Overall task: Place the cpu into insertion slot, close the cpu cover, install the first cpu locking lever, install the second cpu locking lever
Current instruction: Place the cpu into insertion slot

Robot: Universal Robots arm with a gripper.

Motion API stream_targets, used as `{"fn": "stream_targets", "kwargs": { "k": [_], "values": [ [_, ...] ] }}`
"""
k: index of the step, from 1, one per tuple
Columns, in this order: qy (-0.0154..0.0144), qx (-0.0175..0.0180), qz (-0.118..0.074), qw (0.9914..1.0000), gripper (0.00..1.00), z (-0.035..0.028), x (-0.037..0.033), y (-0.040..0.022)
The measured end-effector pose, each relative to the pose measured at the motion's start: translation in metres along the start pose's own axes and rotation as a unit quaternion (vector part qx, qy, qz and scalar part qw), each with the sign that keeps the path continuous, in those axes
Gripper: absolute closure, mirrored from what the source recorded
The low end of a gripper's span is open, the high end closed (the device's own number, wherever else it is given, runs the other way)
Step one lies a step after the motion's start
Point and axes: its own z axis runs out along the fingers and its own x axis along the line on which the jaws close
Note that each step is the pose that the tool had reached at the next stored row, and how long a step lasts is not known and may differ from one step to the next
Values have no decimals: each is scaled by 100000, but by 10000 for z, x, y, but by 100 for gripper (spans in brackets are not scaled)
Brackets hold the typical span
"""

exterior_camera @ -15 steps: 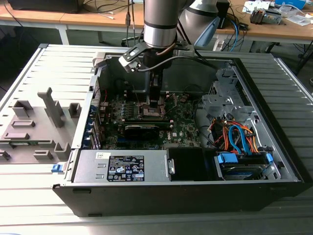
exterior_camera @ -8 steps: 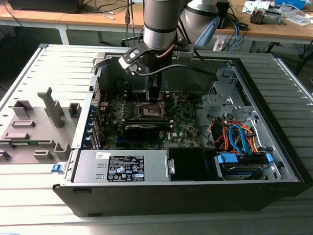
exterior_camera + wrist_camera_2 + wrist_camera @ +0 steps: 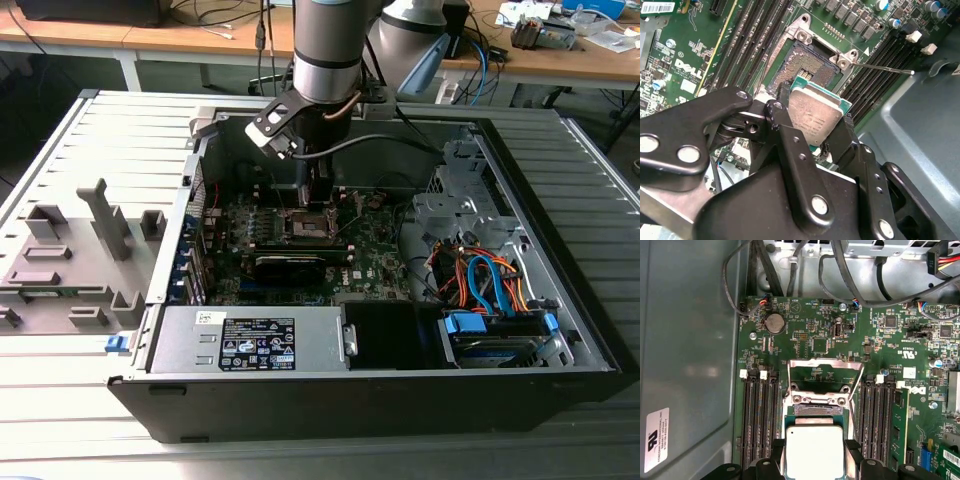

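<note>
Closed on the cpu [image 3: 816, 116] by two opposite edges with the hand [image 3: 812, 122], holding it tilted close over the bare insertion slot [image 3: 807, 62], near the middle of the motherboard [image 3: 685, 70]. With the cpu cover [image 3: 826, 363] swung open beyond the slot.

The exterior view looks down from a raised, farther spot onto the open black metal computer case [image 3: 400, 400]. Both wrist views sit close above its green motherboard [image 3: 830, 345], at different angles, sharing the open dark socket [image 3: 809, 64] and the small silver-grey square cpu [image 3: 814, 450].
</note>
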Motion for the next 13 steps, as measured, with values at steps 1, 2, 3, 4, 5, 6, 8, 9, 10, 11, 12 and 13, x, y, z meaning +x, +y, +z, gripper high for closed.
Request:
{"fn": "stream_targets", "kwargs": {
  "k": [1, 2, 3, 4, 5, 6, 8, 9, 10, 11, 12, 13],
  "values": [
    [0, -4, 2, 100000, 45, 0, 0, 0],
    [-1, -2, 1, 100000, 45, 0, 0, 0],
    [-1, -1, 0, 100000, 45, 1, 0, 0],
    [1, -4, 3, 100000, 45, 1, 0, 0],
    [0, -1, -1, 100000, 45, 20, 0, -5],
    [0, -4, 2, 100000, 45, 42, 0, -6],
    [1, -4, 3, 100000, 45, 44, 0, -6],
    [9, -7, -2, 100000, 45, 48, 0, -6],
    [7, -5, 0, 100000, 45, 51, 0, -6],
    [6, -6, 4, 100000, 45, 54, 0, -8],
    [0, -3, 15, 100000, 45, 59, 0, -14],
    [0, -1, 2, 100000, 45, 63, 0, -17]
  ]
}}
